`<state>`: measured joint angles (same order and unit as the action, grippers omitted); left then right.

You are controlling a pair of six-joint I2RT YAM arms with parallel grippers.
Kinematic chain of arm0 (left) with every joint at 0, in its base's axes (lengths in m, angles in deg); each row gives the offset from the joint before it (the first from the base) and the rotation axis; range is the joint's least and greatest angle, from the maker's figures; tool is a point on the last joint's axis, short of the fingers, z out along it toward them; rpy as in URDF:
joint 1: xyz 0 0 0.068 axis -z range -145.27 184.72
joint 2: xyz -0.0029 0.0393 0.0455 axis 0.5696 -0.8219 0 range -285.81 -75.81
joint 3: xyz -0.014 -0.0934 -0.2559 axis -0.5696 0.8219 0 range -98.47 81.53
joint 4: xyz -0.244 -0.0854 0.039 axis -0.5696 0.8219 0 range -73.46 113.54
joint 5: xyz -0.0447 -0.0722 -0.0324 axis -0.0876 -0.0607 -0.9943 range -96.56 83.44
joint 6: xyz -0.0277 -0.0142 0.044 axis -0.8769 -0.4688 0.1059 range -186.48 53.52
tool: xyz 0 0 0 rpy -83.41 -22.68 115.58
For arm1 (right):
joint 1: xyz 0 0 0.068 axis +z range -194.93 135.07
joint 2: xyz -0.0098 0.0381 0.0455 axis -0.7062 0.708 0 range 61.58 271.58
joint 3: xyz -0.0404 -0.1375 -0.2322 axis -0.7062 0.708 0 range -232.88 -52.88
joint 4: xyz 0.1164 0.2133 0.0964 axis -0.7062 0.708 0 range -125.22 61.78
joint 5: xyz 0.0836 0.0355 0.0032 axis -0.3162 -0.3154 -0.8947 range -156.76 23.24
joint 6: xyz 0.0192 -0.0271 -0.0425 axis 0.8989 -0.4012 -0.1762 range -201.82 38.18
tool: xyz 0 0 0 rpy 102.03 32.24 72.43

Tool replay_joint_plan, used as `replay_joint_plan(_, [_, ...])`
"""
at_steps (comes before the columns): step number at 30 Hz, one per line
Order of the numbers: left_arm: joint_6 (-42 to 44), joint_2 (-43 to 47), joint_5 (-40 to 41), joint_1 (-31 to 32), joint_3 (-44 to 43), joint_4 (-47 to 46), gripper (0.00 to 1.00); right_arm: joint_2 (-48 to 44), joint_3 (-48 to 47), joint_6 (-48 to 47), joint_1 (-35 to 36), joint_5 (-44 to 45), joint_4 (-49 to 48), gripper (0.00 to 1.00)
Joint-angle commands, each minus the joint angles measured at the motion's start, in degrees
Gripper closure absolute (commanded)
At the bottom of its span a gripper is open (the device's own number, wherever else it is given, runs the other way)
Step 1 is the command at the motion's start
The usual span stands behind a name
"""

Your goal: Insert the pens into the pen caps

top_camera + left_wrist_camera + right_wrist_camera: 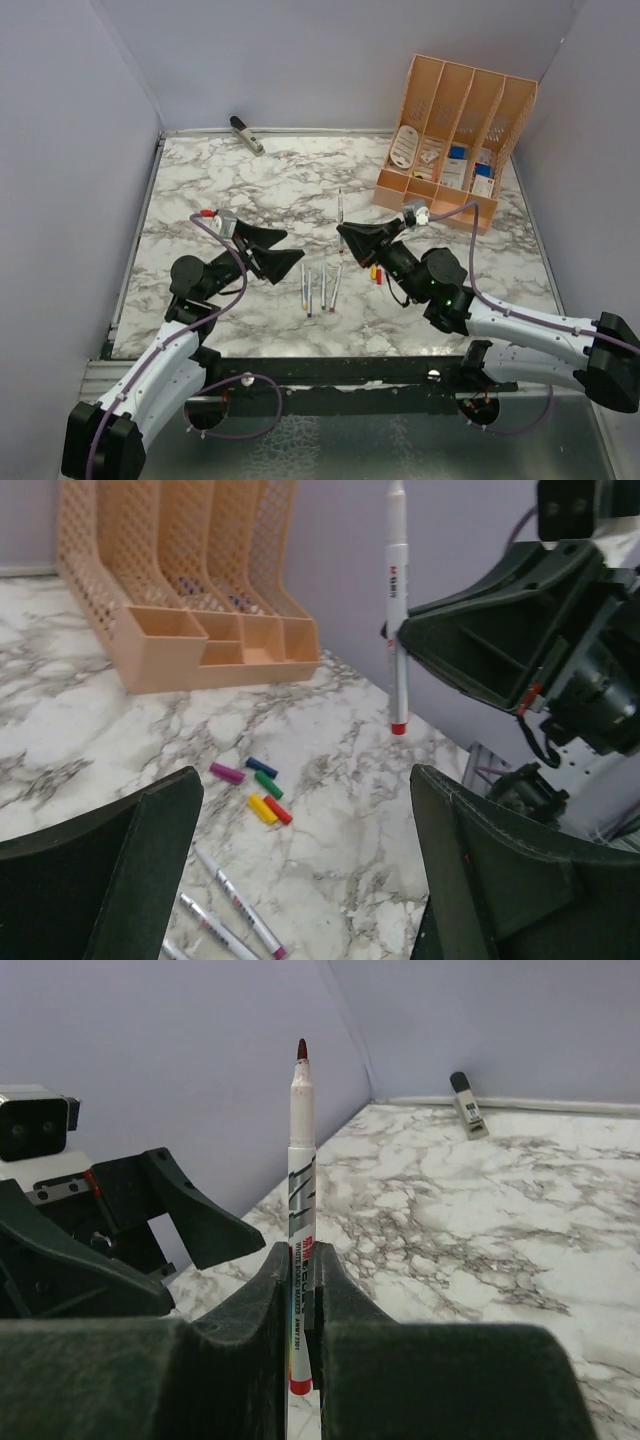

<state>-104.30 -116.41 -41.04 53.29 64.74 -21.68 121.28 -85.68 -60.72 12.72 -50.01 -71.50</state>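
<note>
My right gripper is shut on a white pen that stands upright, its dark red tip at the top. The left wrist view shows this same pen hanging in the air to the right of the caps. My left gripper is open, high over the marble, and holds nothing. Beyond its left finger the pen caps lie in a cluster: purple, blue, green, yellow and red. Other pens lie side by side on the table between the two grippers.
A peach desk organiser stands at the back right of the marble table. A grey stapler-like tool lies by the back wall on the left. Purple walls close in the table.
</note>
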Motion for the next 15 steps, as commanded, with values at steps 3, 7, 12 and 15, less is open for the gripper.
replay_joint_plan(3, [-2.3,-4.1,-7.4,5.3,-4.0,-9.7,0.15,-0.4,3.4,0.8,0.1,-7.0,-13.4,0.99])
replay_joint_plan(7, [-0.3,-8.1,-5.0,12.6,-3.9,-12.9,0.21,0.4,4.1,1.8,0.1,-8.9,-15.5,0.99])
replay_joint_plan(12, [1.1,-12.3,-1.9,16.6,-5.0,-15.1,0.26,-0.1,4.6,3.0,0.1,-11.0,-16.0,0.99])
replay_joint_plan(15, [1.8,-13.3,-0.4,17.2,-5.6,-15.5,0.28,-0.2,4.8,3.2,0.1,-12.2,-15.4,0.99])
